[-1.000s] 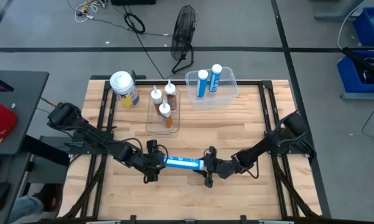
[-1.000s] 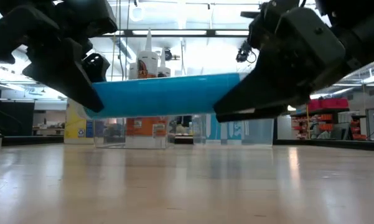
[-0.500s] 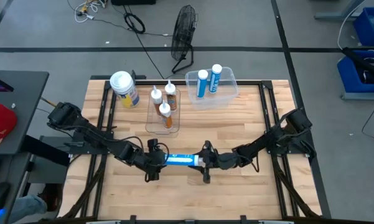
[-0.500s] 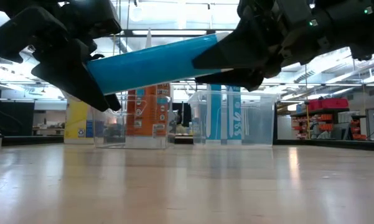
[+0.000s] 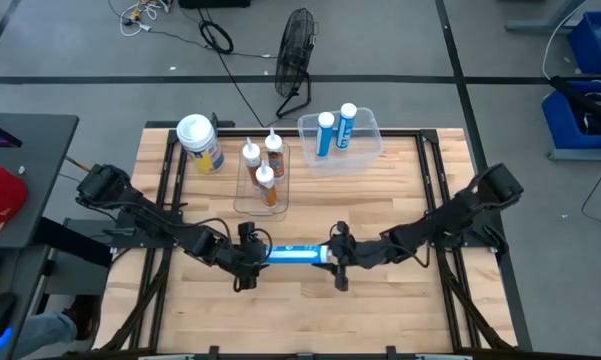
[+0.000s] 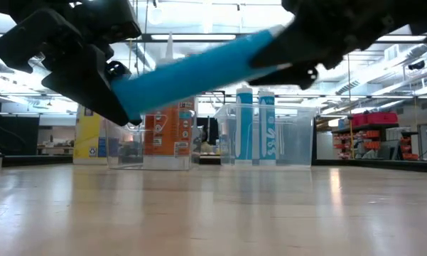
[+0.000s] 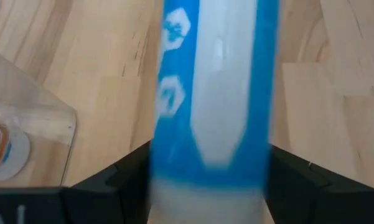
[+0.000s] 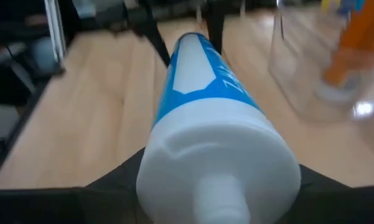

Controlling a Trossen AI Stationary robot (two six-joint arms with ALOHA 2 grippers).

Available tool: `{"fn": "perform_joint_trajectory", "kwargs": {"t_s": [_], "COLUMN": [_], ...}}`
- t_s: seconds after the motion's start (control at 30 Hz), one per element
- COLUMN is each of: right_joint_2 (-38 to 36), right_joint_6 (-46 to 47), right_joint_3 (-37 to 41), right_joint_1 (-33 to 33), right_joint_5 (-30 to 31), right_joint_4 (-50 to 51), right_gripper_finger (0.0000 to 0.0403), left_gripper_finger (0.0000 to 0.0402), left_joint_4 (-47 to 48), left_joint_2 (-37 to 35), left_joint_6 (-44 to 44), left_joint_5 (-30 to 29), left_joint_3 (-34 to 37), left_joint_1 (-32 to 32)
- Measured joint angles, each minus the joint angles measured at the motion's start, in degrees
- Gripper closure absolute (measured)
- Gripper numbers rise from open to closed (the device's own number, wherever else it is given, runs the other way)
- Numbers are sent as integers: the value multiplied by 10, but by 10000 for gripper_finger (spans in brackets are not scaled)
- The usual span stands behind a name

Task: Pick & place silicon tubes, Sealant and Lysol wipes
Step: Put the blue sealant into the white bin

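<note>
Both end effectors are at one blue tube [image 5: 298,254] off the worktop [image 5: 380,200]: left end effector [image 5: 254,253] part open around its base, right end effector [image 5: 336,256] clamped on its cap. The right end rides higher, probably a handover.

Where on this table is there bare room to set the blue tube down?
Bare wood: the right half beside the clear bin, the near strip below both grippers, and the left side below the Lysol wipes. Crowded: the far edge, where wipes, orange-tube tray and bin stand together, and the centre, where right gripper holds the blue tube and left gripper is part open around its end.

Left gripper [image 5: 252,256] part open, right gripper [image 5: 336,259] clamped, arms converging mid-table
</note>
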State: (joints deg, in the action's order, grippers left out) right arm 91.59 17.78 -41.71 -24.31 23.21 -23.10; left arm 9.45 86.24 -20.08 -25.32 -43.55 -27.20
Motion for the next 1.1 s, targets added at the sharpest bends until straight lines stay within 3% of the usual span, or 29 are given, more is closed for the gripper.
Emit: {"fn": "perform_joint_trajectory", "kwargs": {"t_s": [0.53, 0.83, 1.1], "right_joint_2": [-268, -293, -270], "right_joint_6": [189, 228, 238], "right_joint_3": [-20, -216, -378], "right_joint_1": [-27, -18, 56], "right_joint_5": [18, 54, 50], "right_joint_4": [449, 747, 921], "right_gripper_finger": [198, 198, 198], "left_gripper_finger": [149, 149, 149], "left_joint_4": [21, 22, 25], "left_joint_2": [-5, -5, -4], "left_joint_6": [12, 13, 13], "left_joint_5": [0, 0, 0], "left_joint_3": [0, 0, 0], "left_joint_1": [0, 0, 0]}}
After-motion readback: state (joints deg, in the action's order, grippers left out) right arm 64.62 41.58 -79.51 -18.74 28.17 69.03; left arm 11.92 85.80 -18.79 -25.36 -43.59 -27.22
